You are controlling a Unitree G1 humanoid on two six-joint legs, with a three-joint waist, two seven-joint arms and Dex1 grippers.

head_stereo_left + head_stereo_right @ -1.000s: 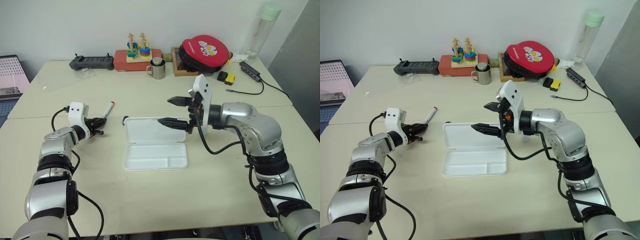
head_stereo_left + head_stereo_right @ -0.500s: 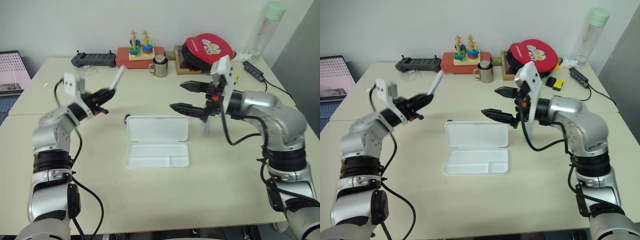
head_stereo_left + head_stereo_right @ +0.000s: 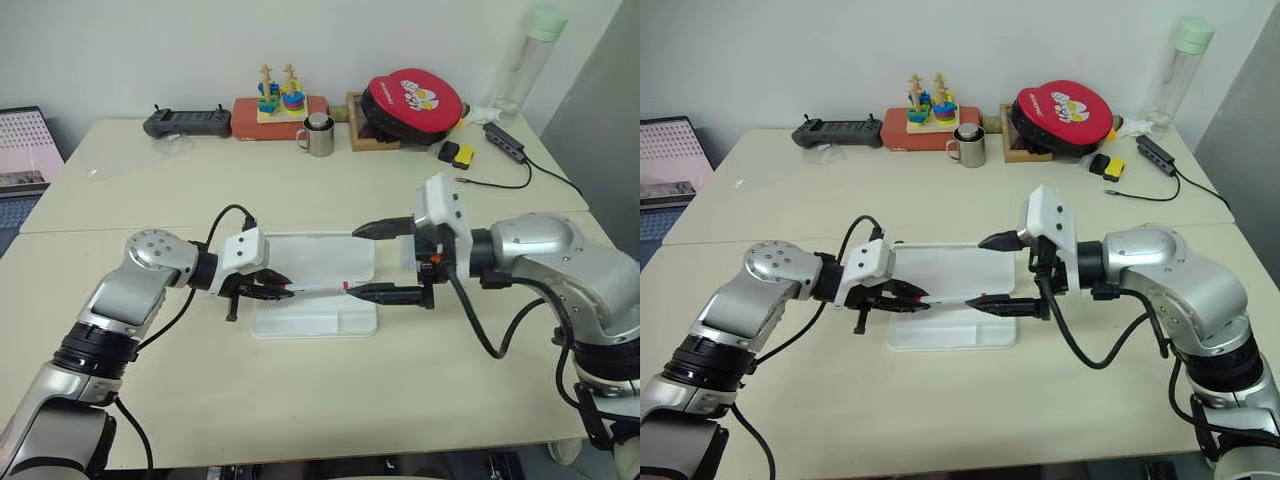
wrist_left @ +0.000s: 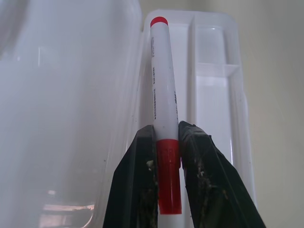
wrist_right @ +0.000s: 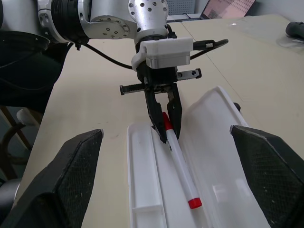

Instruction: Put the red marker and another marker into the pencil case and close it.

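Note:
The pencil case lies open in the middle of the table, its lid flat at the back and its tray at the front. My left gripper is shut on the red cap end of the red marker. It holds the marker level, just over the seam between lid and tray. The marker's red tail points at my right gripper, which stands open at the case's right end, one finger over the lid and one beside the tray. A pale short stick, likely the other marker, lies right of the case, partly hidden.
Along the table's back stand a black controller, a stacking toy on a red box, a steel mug, a red round pad and a tall bottle. A cable hub lies at the back right. A laptop sits far left.
My left gripper swung the red marker from tilted up on the left to level over the open case. My right gripper drew back to the case's right end.

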